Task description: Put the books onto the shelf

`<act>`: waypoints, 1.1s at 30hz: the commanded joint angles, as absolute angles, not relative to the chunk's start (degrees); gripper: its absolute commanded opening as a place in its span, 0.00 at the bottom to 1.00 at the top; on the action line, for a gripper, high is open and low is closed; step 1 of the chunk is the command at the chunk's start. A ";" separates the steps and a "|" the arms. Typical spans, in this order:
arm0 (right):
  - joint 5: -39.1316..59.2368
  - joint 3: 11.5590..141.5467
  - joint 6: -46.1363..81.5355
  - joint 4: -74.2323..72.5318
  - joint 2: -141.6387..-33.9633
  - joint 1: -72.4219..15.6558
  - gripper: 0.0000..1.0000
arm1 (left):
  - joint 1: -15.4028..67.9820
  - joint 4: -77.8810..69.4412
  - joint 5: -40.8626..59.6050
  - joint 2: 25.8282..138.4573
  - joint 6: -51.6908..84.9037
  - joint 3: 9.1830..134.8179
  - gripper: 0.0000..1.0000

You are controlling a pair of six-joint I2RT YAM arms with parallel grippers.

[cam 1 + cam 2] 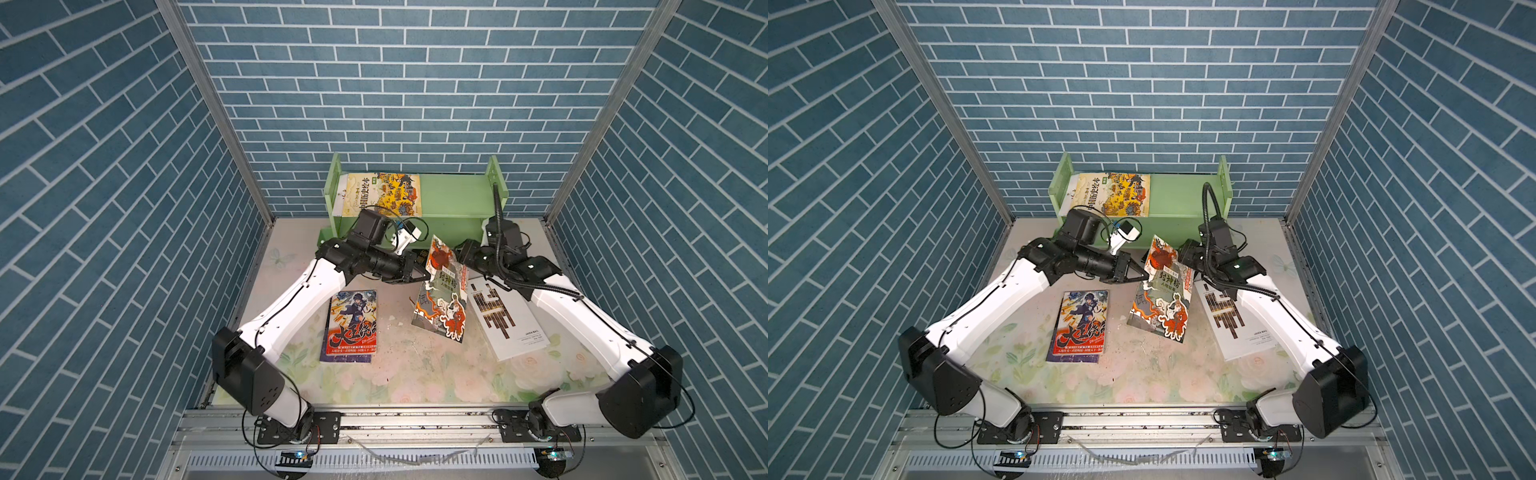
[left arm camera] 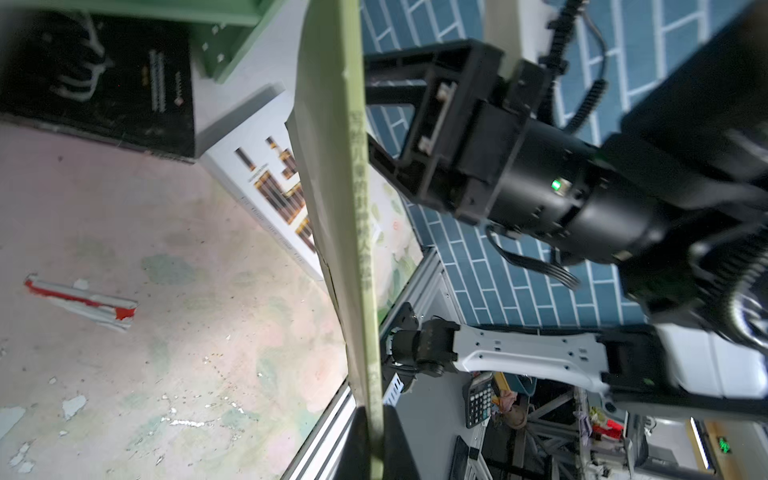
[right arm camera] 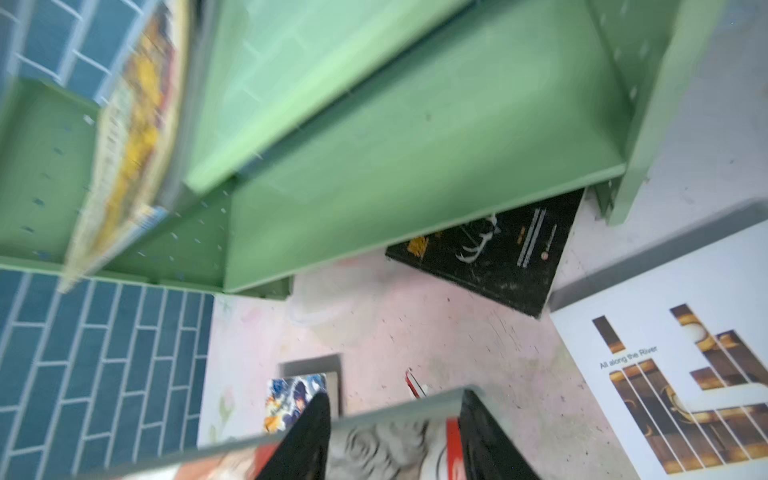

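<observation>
The thin red-and-green illustrated paperback [image 1: 442,291], raised and tilted before the light-green wooden shelf [image 1: 453,195], is clamped at one edge by the left gripper [image 1: 420,277] alone, the right gripper [image 2: 376,102] seemingly parted, so sagging or slippage onto the floral-print table [image 1: 395,374] is risked.

In both top views the shelf [image 1: 453,195] stands upper centre, a shelved book [image 1: 386,193] at its left end; below it, left book [image 1: 351,326], middle book [image 1: 442,299] and right book [image 1: 509,328] range across the desk [image 1: 399,374].
</observation>
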State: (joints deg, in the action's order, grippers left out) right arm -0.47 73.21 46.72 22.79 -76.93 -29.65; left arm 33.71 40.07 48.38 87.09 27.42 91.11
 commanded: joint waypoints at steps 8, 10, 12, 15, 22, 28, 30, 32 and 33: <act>-11.42 82.35 42.05 20.30 -68.15 -29.34 0.82 | 29.24 39.10 46.92 94.48 27.76 117.84 0.00; -11.75 81.90 42.01 17.95 -66.84 -29.26 0.91 | 28.19 39.09 44.46 97.91 29.80 123.99 0.00; -11.48 80.82 42.65 15.01 -65.73 -29.25 0.96 | 27.40 39.21 40.98 100.84 31.87 129.03 0.00; -9.50 79.46 44.22 10.20 -65.28 -29.22 0.97 | 26.01 36.45 36.30 104.15 37.35 134.04 0.00; 1.83 80.55 51.62 -1.80 -73.74 -29.22 0.99 | 23.92 23.26 23.43 107.22 51.19 135.24 0.00; 11.83 83.41 60.32 -15.34 -83.40 -29.31 0.99 | 23.94 15.63 15.30 106.70 56.30 131.75 0.00; 13.52 84.17 63.19 -18.88 -85.89 -29.40 0.99 | 23.95 11.88 12.39 105.29 57.28 128.58 0.00; 14.46 84.86 65.21 -21.76 -87.86 -29.78 0.99 | 23.96 9.16 9.40 103.71 58.35 125.41 0.00; 14.76 85.33 65.63 -23.41 -88.70 -30.00 0.99 | 23.91 7.99 8.08 103.09 58.61 124.10 0.00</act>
State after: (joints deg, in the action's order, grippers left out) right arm 10.48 82.21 59.90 -13.58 -88.16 -29.54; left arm 23.94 16.51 14.28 105.86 56.12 126.21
